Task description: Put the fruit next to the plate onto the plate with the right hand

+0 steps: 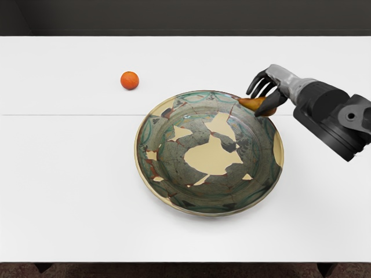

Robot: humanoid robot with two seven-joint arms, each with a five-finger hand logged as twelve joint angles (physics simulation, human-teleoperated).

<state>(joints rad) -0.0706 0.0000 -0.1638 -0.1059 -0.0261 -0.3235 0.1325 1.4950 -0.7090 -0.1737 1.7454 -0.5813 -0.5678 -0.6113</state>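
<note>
White worktop (69, 185): you've got the right hand (268, 88) pinching a yellow-brown fruit (250, 103) at the plate (174, 191)'s far-right rim; small orange (130, 80) sits well apart, left.

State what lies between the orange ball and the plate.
Nothing: the head view shows only bare table between the orange ball and the plate. The right hand grips a fruit at the plate's opposite rim.

One head camera looks down at a slant across the white table (69, 191), facing its far edge. It sits fairly close: the patterned plate (141, 145) lies just below centre, with table all round it and dark background (185, 17) beyond.
</note>
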